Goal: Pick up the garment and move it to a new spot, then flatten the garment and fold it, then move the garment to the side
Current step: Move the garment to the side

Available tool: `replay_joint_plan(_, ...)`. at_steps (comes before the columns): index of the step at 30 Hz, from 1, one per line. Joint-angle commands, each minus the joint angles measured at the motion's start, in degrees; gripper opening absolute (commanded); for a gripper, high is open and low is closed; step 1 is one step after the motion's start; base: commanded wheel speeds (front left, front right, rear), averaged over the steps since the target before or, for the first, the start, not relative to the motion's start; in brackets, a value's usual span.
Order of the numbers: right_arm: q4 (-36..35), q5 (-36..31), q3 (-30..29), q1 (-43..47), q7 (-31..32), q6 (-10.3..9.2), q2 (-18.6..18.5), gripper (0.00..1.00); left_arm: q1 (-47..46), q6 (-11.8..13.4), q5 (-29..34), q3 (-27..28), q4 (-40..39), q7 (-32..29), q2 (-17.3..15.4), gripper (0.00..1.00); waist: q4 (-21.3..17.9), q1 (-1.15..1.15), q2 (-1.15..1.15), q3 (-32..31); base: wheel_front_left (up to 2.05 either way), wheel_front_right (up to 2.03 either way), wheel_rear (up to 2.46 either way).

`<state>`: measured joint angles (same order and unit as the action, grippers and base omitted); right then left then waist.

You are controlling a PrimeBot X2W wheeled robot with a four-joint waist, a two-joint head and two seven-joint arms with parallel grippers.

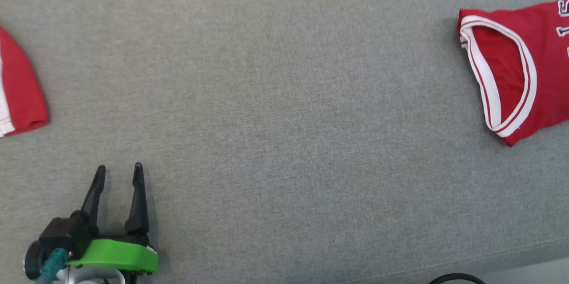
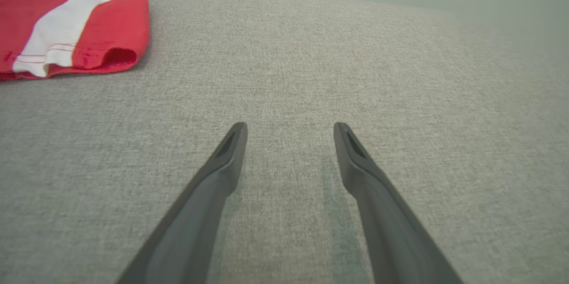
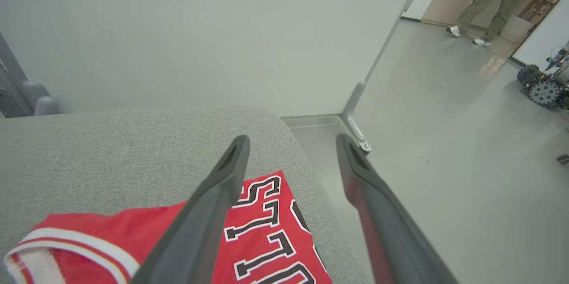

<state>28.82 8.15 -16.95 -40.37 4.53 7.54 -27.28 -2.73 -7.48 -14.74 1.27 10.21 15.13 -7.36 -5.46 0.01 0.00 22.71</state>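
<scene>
A folded red garment (image 1: 533, 66), a jersey with white-trimmed neckline and black-and-white lettering, lies at the right edge of the grey cushion (image 1: 284, 110). In the right wrist view the same garment (image 3: 266, 239) sits just below my right gripper (image 3: 292, 139), which is open and holds nothing, its fingers hovering above the lettering near the cushion's end. My left gripper (image 1: 120, 167) is at the lower left, open and empty over bare grey fabric, as the left wrist view also shows of that gripper (image 2: 291, 126).
Another red-and-white cloth (image 1: 18, 93) lies at the far left, also seen as the cloth (image 2: 66, 22) ahead-left of my left fingers. Beyond the cushion's end are floor, a metal post foot (image 3: 355, 124), a person's legs (image 3: 484, 4), a wheeled machine (image 3: 542, 88). A dark cable (image 1: 458, 278) shows at the front edge.
</scene>
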Motion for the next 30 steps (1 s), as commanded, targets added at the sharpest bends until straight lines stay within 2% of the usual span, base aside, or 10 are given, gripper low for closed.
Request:
replay_joint_plan(1, -2.3, 1.0, 0.5, 2.8, -1.8, -0.11, -0.5, 1.0, 1.2, 0.1, 0.0, 0.1, 0.8, -0.1, 0.7, 1.0, 3.7, -0.01, 0.0, -6.8, 0.0, 0.0, 0.0)
replay_joint_plan(3, -6.4, 1.3, 2.6, 7.7, -3.8, -0.09, 0.1, 1.0, 1.7, 0.5, -1.1, 1.6, 1.8, -0.1, 1.7, 1.0, 4.8, -0.01, 0.0, -9.5, 0.0, 0.0, 0.0)
replay_joint_plan(7, -14.7, 6.2, 4.6, 18.0, -6.7, -0.11, 1.8, 1.0, 3.2, 1.1, -1.3, 3.3, 3.3, -0.1, 3.1, 1.0, 7.5, -0.01, 0.0, -14.0, 0.0, 0.0, 0.0)
replay_joint_plan(10, -19.4, 9.4, 5.1, 26.4, -8.9, -0.1, 6.3, 1.0, 4.2, 0.9, -1.1, 3.7, 4.1, -0.1, 3.6, 1.0, 9.6, -0.01, 0.0, -16.4, 0.0, 0.0, 0.0)
replay_joint_plan(14, -21.6, 6.2, 4.9, 35.3, -14.0, -0.09, 11.7, 1.0, 4.7, 0.6, -0.4, 3.7, 5.7, -0.1, 3.9, 1.0, 11.8, -0.01, 0.0, -18.3, 0.0, 0.0, 0.0)
replay_joint_plan(21, -17.8, -6.8, 3.6, 45.4, -19.4, -0.11, 19.9, 1.0, 5.5, 0.1, 0.8, 1.9, 9.3, -0.1, 3.9, 1.0, 14.5, -0.01, 0.0, -22.0, 0.0, 0.0, 0.0)
replay_joint_plan(25, -17.9, -10.3, 2.7, 46.9, -19.7, -0.11, 22.9, 1.0, 5.6, 0.0, 0.6, 1.0, 10.0, -0.1, 4.1, 1.0, 15.0, -0.01, 0.0, -22.8, 0.0, 0.0, 0.0)
replay_joint_plan(30, -19.7, -11.9, 5.2, 48.0, -19.7, -0.11, 24.1, 1.0, 5.7, 0.0, -1.1, -0.4, 10.1, -0.1, 4.2, 1.0, 14.9, -0.01, 0.0, -23.3, 0.0, 0.0, 0.0)
